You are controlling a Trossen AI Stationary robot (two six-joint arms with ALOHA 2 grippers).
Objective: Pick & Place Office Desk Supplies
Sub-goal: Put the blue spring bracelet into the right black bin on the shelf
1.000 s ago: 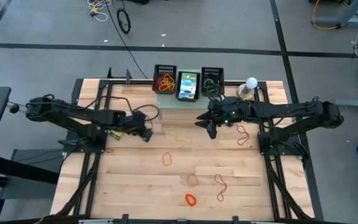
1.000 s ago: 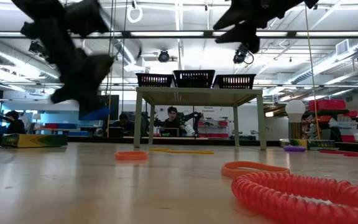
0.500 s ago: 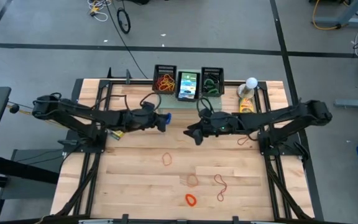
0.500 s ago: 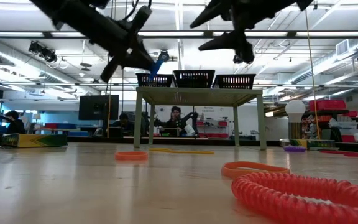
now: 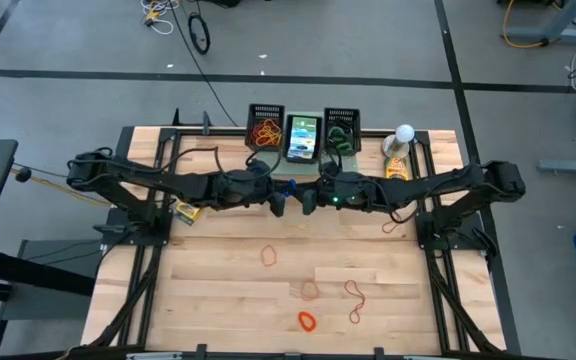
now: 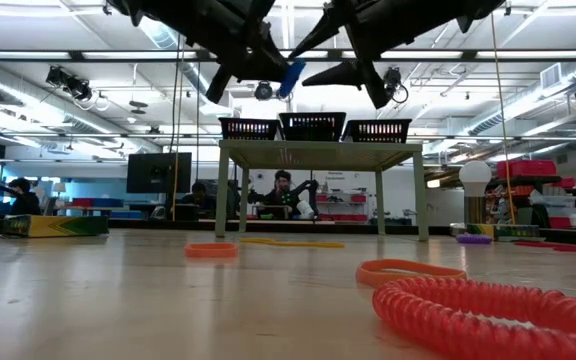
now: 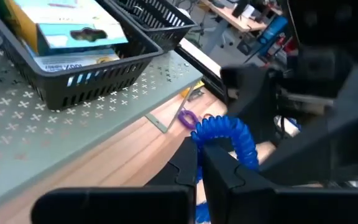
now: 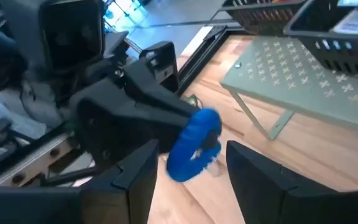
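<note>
My left gripper [image 7: 201,157] is shut on a blue coiled band [image 7: 225,134], high above the table's middle. My right gripper [image 8: 191,167] faces it from the table's right, open. Its two fingers stand on either side of the blue coil [image 8: 194,144] with a gap on each side. In the low view both grippers [image 6: 258,70] [image 6: 318,58] meet near the top, the coil [image 6: 290,76] between them. Loose loops lie flat on the wood: an orange one [image 5: 269,256], an orange-red one [image 5: 308,321] and a red one [image 5: 356,297]. My left gripper pinches the blue coil's near end [image 7: 205,144] between its two fingertips. The fingers come almost level from the table's left. The rest of the coil sticks out past the fingertips, lifted clear of the table.
Three black baskets [image 5: 265,128] [image 5: 302,137] [image 5: 341,130] sit on a pale green perforated stand [image 7: 17,134] at the far middle. A white ball-topped object [image 5: 404,133] stands at the far right. A yellow box [image 5: 186,210] lies at the left, and another red loop [image 5: 392,216] at the right.
My left gripper has risen and gone toward the table's right with the blue coil, tipping up from pointing down to nearly level. My right gripper has gone toward the table's left and rolled, so its fingers now stand around the coil.
</note>
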